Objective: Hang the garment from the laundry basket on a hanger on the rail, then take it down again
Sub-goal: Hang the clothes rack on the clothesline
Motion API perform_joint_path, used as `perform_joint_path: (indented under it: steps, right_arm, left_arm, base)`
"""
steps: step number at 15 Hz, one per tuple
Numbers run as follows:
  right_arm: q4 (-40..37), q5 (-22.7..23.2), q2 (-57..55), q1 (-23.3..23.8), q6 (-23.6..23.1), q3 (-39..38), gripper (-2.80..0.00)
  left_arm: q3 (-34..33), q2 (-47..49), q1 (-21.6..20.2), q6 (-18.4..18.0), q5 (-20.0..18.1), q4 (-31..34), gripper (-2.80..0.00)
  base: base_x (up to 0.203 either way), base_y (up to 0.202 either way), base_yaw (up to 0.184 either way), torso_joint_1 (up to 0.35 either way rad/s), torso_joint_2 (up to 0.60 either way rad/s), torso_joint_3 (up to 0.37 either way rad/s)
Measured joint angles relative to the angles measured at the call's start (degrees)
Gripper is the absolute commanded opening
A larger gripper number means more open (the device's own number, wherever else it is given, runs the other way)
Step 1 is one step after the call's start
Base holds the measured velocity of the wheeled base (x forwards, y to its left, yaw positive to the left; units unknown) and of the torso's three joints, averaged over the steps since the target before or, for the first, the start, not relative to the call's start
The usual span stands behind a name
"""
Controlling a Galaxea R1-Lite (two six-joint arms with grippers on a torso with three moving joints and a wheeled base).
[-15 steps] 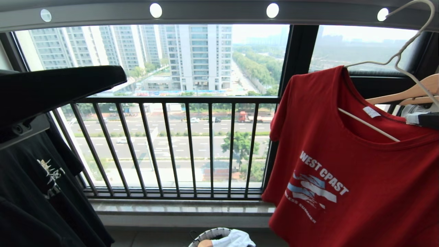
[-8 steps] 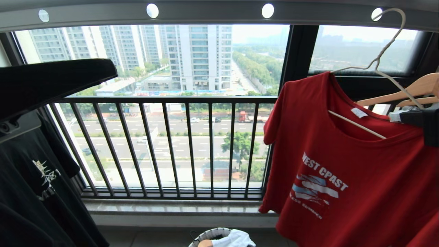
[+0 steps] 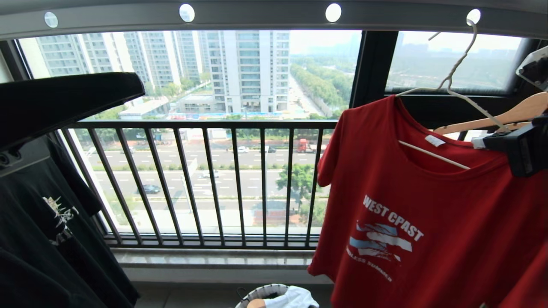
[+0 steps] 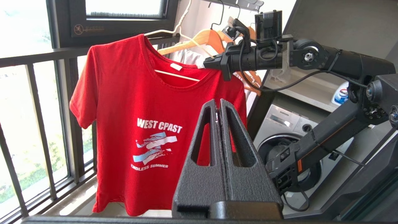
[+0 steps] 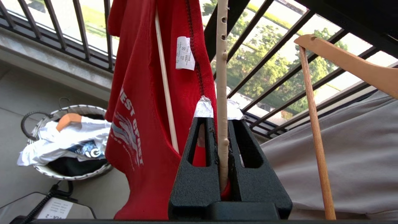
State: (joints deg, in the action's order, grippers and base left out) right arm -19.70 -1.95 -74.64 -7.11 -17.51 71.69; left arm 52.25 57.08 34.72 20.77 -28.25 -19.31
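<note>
Left gripper point(image 4: 219, 104) first, operator: its ribbed black fingers are pressed flat together on nothing, and in your head view you get only a dark slab of that arm at nine o'clock, the rest cut off by the frame. Below it, at eight o'clock, hangs the black printed T-shirt point(image 3: 51, 239), mostly out of frame. Dead centre you see the black railing point(image 3: 205, 184) of thin vertical bars. At six o'clock the laundry basket point(image 3: 261, 293) barely peeks in, white weave with a dark rim; your right wrist view shows it point(image 5: 42, 169) stuffed with white cloth, what lies beneath too dark to read.

Moving right, the garment point(image 3: 411, 205), soft red cotton with white lettering, drapes from the hanger point(image 3: 460, 64) at three o'clock, its far shoulder cut off by the frame. That thin off-white wire hook sits at the grey rail point(image 3: 265, 17) by a round bright hole at one o'clock; whether it rests on the bar, you cannot tell. Right gripper point(image 3: 481, 143) is pinching the hanger's sloping wire arm at three o'clock, taped fingertips point(image 5: 203, 109) clamped either side. Behind it, smooth wooden hangers point(image 3: 513, 113) are half hidden.
</note>
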Motion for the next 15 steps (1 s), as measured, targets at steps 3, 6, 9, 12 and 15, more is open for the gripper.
perform_joint_path:
  steps: [3, 6, 9, 12, 15]
  right_arm:
    - [0.1, -0.1, -1.2, 0.0, -0.4, 0.5, 0.0]
    - [-0.1, 0.0, -1.3, 0.0, -0.5, 0.3, 0.0]
    - [-0.1, 0.2, -0.1, -0.4, -0.5, 0.1, 0.0]
    - [0.2, 1.4, 4.1, -0.6, -0.3, -1.0, 0.0]
    - [0.1, 3.8, 10.2, -0.6, -0.2, -1.9, -2.8]
  left_arm:
    - [0.0, 0.0, 0.0, 0.0, 0.0, 0.0, -2.8]
    - [0.0, -0.1, 0.0, 0.0, 0.0, 0.0, -2.8]
    - [0.0, -0.2, 0.0, 0.0, 0.0, 0.0, -2.8]
    - [-0.1, -0.2, 0.0, 0.0, 0.0, 0.2, -2.8]
    - [-0.2, 0.0, 0.0, 0.0, 0.0, 0.4, -2.8]
  base:
    - [0.0, 0.0, 0.0, 0.0, 0.0, 0.0]
    - [0.0, 0.0, 0.0, 0.0, 0.0, 0.0]
    - [0.0, 0.0, 0.0, 0.0, 0.0, 0.0]
    - [0.0, 0.0, 0.0, 0.0, 0.0, 0.0]
    - [0.0, 0.0, 0.0, 0.0, 0.0, 0.0]
